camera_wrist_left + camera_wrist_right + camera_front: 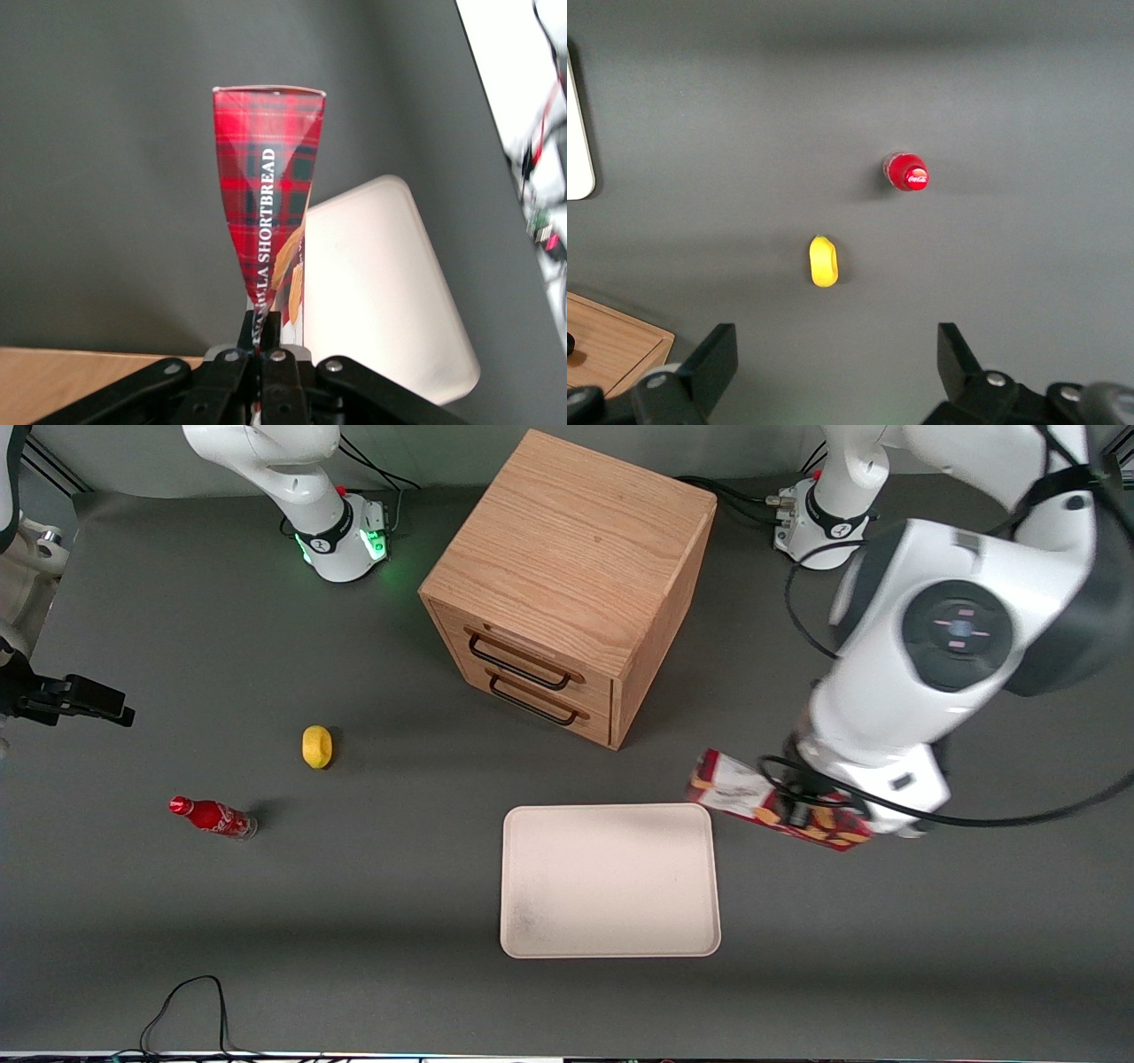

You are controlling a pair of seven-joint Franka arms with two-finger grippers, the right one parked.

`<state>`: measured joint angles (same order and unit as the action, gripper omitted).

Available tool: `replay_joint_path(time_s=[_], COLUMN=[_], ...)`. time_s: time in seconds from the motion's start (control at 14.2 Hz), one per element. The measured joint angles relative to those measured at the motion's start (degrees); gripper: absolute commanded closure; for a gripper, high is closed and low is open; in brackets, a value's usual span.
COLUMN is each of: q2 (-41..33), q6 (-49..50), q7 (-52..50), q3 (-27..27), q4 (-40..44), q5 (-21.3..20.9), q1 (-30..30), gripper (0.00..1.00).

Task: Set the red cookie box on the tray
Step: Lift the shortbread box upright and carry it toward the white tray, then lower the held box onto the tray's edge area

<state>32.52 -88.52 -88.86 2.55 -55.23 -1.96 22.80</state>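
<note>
Grey table point(177, 921) — tray point(609, 880), wooden drawer cabinet point(567, 584), lemon point(316, 746), soda bottle point(213, 817)

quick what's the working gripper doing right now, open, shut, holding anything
Left gripper: jaws shut on the red cookie box, held just off the tray at its working-arm end, not yet over it.

We see the gripper point(263, 341), black plastic, squeezing the shiny cardboard red cookie box point(266, 190). The tray point(609, 881) looks smooth and dull. The cabinet point(567, 584) is grainy wood.
</note>
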Motion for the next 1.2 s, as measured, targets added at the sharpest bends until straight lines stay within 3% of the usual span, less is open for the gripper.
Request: replay_joint_path(time_s=[0.84, 1.2], q2=[1.6, 2.85], q6=[-2.67, -2.96], q7=[58.38, 66.36], q3=[0.44, 0.6], q4=[0.0, -0.76], q5=[0.48, 0.54], q1=[2.37, 2.52], gripper=[1.0, 1.0])
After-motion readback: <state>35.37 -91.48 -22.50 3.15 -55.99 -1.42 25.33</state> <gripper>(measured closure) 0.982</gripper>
